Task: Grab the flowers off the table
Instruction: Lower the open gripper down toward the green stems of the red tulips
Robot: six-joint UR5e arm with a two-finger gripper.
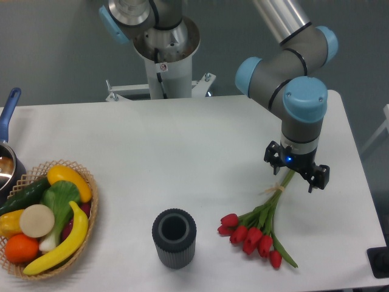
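The flowers [254, 232], a small bunch of red tulips with green stems tied with pale string, lie on the white table [182, 140] at the front right. The blossoms point to the front and the stem ends point back right. My gripper [296, 170] points straight down over the stem ends, just beyond the string tie. Its two dark fingers stand apart, one on each side of the stems, so it is open. I cannot tell whether the fingers touch the stems.
A dark ribbed cylindrical vase [174, 238] stands upright left of the blossoms. A wicker basket [87, 210] of fruit and vegetables sits at the front left. A pot with a blue handle [7, 115] is at the left edge. The arm's base [164, 61] stands behind the table.
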